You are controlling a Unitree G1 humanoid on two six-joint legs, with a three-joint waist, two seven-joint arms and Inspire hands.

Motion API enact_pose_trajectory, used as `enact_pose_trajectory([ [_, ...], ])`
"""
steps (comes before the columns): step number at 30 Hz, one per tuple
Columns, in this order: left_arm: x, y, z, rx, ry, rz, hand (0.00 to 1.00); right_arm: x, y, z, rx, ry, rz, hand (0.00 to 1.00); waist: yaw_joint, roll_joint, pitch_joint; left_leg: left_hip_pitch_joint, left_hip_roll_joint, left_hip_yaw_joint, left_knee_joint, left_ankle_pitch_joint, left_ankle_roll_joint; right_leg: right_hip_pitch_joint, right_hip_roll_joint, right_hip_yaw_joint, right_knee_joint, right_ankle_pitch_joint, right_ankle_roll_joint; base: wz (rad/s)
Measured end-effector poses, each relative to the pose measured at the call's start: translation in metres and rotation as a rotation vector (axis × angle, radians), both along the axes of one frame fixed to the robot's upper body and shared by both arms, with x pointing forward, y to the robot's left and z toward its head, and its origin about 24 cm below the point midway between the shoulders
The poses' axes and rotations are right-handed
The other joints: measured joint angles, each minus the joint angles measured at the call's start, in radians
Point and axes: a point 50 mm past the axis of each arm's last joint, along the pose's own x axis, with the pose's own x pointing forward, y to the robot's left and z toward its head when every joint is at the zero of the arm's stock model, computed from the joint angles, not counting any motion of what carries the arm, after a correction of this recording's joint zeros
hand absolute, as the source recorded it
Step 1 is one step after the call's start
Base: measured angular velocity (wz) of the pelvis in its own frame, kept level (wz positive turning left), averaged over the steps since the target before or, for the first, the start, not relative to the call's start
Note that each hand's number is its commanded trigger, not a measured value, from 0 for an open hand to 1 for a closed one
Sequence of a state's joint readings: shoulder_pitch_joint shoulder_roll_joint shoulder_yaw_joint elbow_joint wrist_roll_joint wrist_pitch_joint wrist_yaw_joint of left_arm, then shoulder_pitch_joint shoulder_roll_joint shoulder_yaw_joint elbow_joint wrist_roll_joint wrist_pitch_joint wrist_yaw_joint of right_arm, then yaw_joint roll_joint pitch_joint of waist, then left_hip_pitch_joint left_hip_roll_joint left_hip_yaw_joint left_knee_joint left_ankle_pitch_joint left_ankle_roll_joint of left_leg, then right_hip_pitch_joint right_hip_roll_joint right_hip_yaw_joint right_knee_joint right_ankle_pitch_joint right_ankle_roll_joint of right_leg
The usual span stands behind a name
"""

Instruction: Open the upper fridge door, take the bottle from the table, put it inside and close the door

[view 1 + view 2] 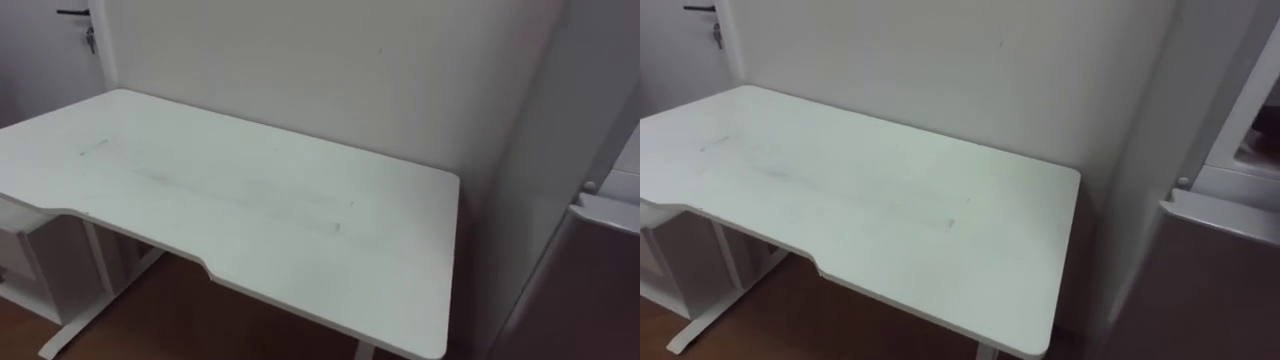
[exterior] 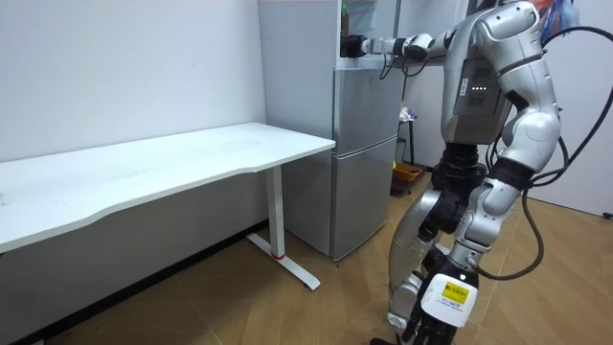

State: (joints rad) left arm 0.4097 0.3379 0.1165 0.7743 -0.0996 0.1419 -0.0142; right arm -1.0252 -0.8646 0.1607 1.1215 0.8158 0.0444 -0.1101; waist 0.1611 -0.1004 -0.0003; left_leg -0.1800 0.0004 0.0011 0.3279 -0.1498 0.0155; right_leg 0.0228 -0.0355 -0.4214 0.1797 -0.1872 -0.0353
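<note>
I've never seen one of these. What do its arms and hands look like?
The arm by the fridge is rounded, glossy silver-grey shells with dark joints between them. Its wrist section is paler, and the hand is dark. The other arm has the same silver shell. Any markings are too small to tell.

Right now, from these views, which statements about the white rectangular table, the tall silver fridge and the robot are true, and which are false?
1. A bottle stands on the white rectangular table. False: nothing lies on its top.
2. The robot stands close to the tall silver fridge. True.
3. The right robot hand reaches out at the level of the fridge's upper part. True.
4. In the eye views the fridge is left of the table. False: it is at the table's right end.
5. The floor is grey carpet. False: it is a brown wooden floor.
</note>
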Motion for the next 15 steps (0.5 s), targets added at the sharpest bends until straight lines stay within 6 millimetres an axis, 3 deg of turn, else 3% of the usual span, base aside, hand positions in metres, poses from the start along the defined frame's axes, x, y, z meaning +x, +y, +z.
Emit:
enact_pose_trajectory([
  [7,-0.012,-0.005,-0.002,-0.014,0.028,0.009,0.00,-0.002,0.009,-0.007,-0.042,-0.014,0.070,0.00,-0.016,0.009,-0.0082,0.020,0.001,0.009,-0.005,-0.004,-0.001,0.018,0.000,0.002,-0.009,-0.001,0.000,-0.01],
  [15,-0.007,-0.006,-0.001,-0.009,0.017,-0.013,0.00,-0.006,0.016,-0.015,-0.071,-0.019,0.120,0.00,-0.029,0.001,-0.0064,0.045,0.002,0.021,-0.025,-0.003,-0.002,0.031,-0.003,0.009,-0.008,-0.006,0.000,-0.03],
])
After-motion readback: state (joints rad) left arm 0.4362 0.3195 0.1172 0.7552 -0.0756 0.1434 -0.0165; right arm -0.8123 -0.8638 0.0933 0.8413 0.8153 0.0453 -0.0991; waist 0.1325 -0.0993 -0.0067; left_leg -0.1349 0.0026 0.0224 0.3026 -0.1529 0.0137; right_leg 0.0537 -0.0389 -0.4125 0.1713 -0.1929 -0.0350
